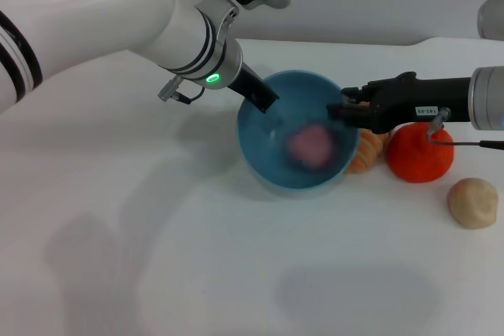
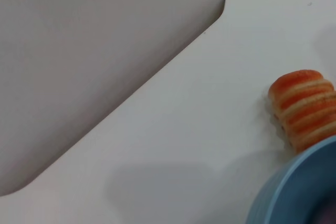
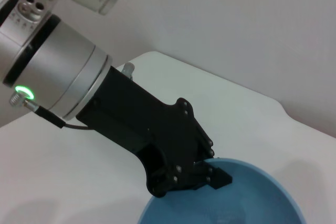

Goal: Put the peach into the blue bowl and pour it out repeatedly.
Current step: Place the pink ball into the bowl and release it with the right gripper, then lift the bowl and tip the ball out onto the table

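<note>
On the white tabletop point(image 1: 157, 257) before a pale wall, the left hand point(image 1: 264, 100) grips the blue bowl's point(image 1: 268, 163) rim with the peach point(image 1: 311, 145) inside, while the right hand point(image 1: 346, 108), fingers partly open, hovers over the opposite rim.

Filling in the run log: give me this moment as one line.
peach: inside blue bowl | left gripper: gripping bowl's far-left rim | right gripper: at right rim | bowl: on table
</note>
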